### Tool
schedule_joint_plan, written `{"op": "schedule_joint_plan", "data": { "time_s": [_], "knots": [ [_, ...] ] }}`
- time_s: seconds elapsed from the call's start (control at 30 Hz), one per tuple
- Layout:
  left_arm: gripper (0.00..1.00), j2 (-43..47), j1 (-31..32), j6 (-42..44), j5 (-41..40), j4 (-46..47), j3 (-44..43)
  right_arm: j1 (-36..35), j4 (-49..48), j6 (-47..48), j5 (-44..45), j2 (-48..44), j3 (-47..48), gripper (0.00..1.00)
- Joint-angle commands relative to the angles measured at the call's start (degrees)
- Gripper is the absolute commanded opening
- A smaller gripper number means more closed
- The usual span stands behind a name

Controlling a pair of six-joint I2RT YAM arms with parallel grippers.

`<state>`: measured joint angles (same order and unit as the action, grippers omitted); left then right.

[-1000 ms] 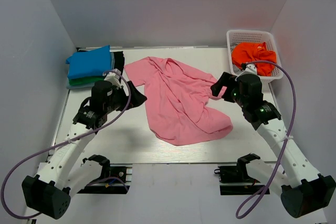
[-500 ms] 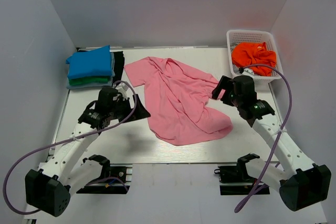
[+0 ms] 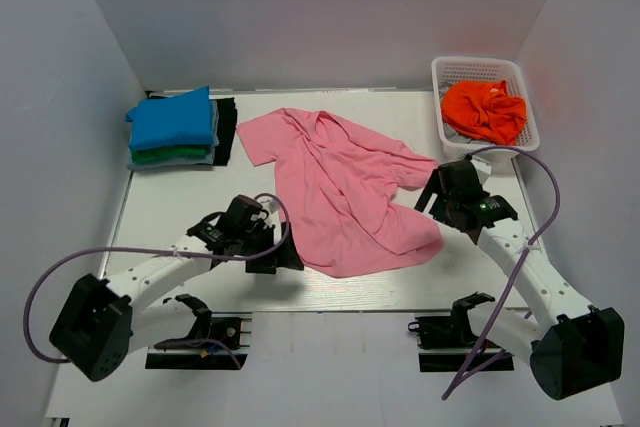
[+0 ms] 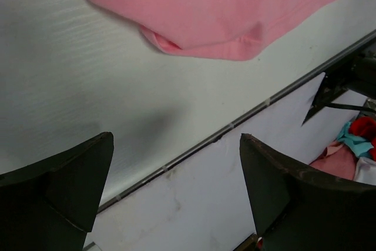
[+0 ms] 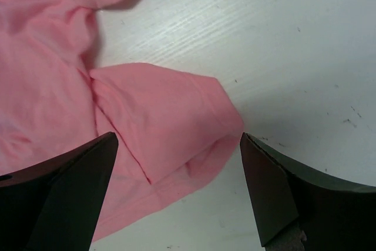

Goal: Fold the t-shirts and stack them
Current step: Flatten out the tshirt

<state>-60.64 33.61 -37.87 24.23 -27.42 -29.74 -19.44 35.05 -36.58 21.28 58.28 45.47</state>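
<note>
A light pink t-shirt (image 3: 340,187) lies crumpled and unfolded on the middle of the table. My left gripper (image 3: 287,255) is open and empty, low at the table's front, just left of the shirt's near hem (image 4: 235,10). In the left wrist view the left gripper (image 4: 176,139) hangs over the tabletop, behind the front edge. My right gripper (image 3: 432,189) is open at the shirt's right side. In the right wrist view the right gripper (image 5: 179,139) has the shirt's folded hem corner (image 5: 170,110) between its spread fingers, not gripped. A folded blue shirt (image 3: 172,119) lies on a green one (image 3: 165,156) at the back left. An orange shirt (image 3: 483,110) lies in the basket.
The white lattice basket (image 3: 478,70) stands at the back right corner. A dark cloth (image 3: 227,125) lies beside the folded stack. The table's front rail (image 4: 194,145) runs in front of my left gripper. Black arm mounts (image 3: 455,322) sit below the front edge. White walls enclose three sides.
My left gripper swept from the shirt's back-left sleeve toward the near edge, ending by the near hem. My right gripper moved slightly nearer along the shirt's right edge. The shirt has not moved.
</note>
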Motion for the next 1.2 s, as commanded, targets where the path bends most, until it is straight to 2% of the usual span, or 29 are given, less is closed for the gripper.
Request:
{"op": "schedule_joint_plan", "data": {
  "time_s": [0.0, 0.07, 0.13, 0.33, 0.47, 0.63, 0.83, 0.93, 1.1, 1.17],
  "knots": [
    [0.97, -3.9, 2.5, -0.9, -2.7, 6.1, -2.0, 0.6, 2.7, -3.1, 1.6, -0.4, -1.3, 0.90],
    [0.88, -8.5, 4.1, -0.9, -5.1, 6.1, -3.0, 0.2, 3.0, -3.6, 2.3, -0.5, -1.7, 0.90],
    [0.70, -10.8, 4.9, -0.9, -9.7, 4.0, -5.1, 1.4, 4.3, -3.6, 2.2, -0.8, -1.6, 0.90],
    [0.62, -13.6, 6.1, -0.9, -17.2, 3.4, -6.4, 2.3, 6.6, -3.1, 2.1, -1.5, -2.8, 0.89],
    [0.49, -18.0, 7.2, -1.4, -21.1, 4.6, -9.2, 2.8, 7.5, -3.1, 2.5, -1.6, -3.3, 0.88],
    [0.49, -23.3, 8.9, -0.3, -19.8, 5.8, -11.0, 3.6, 7.7, -3.1, 3.4, -1.9, -3.5, 0.88],
    [0.48, -23.8, 9.5, -1.3, -19.4, 7.4, -12.0, 4.2, 6.6, -2.8, 2.2, -0.9, -4.9, 0.88],
    [0.39, -26.3, 9.5, -1.3, -21.3, 6.1, -12.8, 4.5, 6.8, -2.6, 2.5, -0.5, -4.9, 0.88],
    [0.00, -28.0, 10.0, -1.9, -21.9, 3.5, -13.9, 5.2, 6.6, -2.4, 2.5, -0.5, -5.5, 0.85],
    [0.00, -25.9, 10.0, -1.9, -21.9, 1.3, -13.9, 5.5, 6.2, -2.4, 0.9, 0.3, -6.3, 0.83]
  ]
}}
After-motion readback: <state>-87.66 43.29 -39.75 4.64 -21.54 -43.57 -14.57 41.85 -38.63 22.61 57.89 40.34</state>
